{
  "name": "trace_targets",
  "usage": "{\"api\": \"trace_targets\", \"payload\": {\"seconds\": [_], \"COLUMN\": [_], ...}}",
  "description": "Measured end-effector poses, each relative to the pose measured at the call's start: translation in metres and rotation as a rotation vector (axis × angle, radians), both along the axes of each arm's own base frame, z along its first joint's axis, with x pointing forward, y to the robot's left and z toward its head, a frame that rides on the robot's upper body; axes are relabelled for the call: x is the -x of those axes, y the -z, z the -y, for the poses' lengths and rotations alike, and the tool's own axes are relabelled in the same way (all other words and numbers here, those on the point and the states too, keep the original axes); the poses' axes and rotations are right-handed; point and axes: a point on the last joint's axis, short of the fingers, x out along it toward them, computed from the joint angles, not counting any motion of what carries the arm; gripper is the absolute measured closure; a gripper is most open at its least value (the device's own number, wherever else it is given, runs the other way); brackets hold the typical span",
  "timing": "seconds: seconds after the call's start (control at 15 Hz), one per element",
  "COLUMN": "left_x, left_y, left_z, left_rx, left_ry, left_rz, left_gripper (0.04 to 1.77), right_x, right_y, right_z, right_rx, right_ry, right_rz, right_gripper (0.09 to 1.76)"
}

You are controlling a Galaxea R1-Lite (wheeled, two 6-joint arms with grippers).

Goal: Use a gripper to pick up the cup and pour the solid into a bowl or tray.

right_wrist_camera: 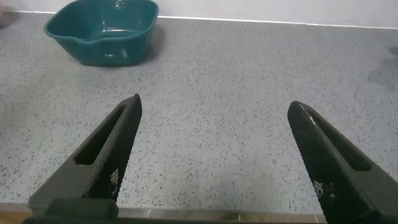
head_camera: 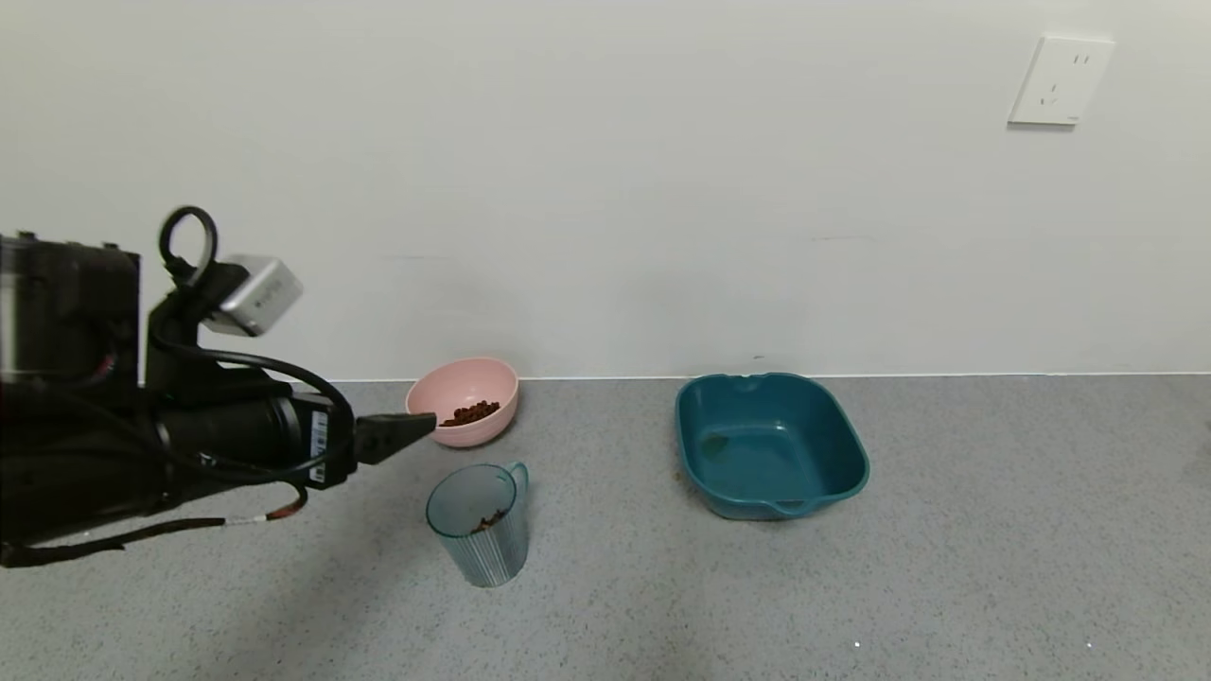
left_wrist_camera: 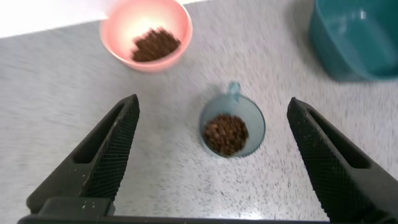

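A grey speckled tabletop [head_camera: 851, 586] meets a white wall. A dark-teal tray [head_camera: 771, 445] sits to the right. The left hand [left_wrist_camera: 211, 134] hovers above the cup, fingers spread wide, holding nothing. The right hand [right_wrist_camera: 214, 155], also wide, hangs over bare tabletop. A pink bowl [head_camera: 464, 399] near the wall holds brown pellets [head_camera: 471, 412]. Just in front stands the upright ribbed cup [head_camera: 480, 525], with pellets inside.

left arm [head_camera: 218, 435]: black, cylindrical | looped black cables | silver-grey camera block [head_camera: 255, 295]
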Motion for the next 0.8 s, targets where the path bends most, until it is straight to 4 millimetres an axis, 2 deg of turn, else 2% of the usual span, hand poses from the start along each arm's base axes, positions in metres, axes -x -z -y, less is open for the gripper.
{"api": "trace_targets", "payload": {"seconds": [0.13, 0.33, 0.53, 0.8], "left_x": [0.013, 0.045, 0.086, 0.139], "left_y": [-0.022, -0.040, -0.051, -0.054], "left_z": [-0.010, -0.022, -0.033, -0.044], "left_rx": [-0.003, -0.006, -0.006, -0.003], "left_ry": [-0.037, -0.067, -0.093, -0.140], "left_rz": [0.031, 0.051, 0.065, 0.090], "left_gripper": [0.11, 0.10, 0.10, 0.10], "right_x": [0.000, 0.000, 0.000, 0.000], "right_y": [0.000, 0.000, 0.000, 0.000], "right_z": [0.000, 0.000, 0.000, 0.000], "right_rx": [0.000, 0.000, 0.000, 0.000], "right_ry": [0.000, 0.000, 0.000, 0.000], "right_rz": [0.000, 0.000, 0.000, 0.000], "right_gripper": [0.14, 0.14, 0.14, 0.14]}}
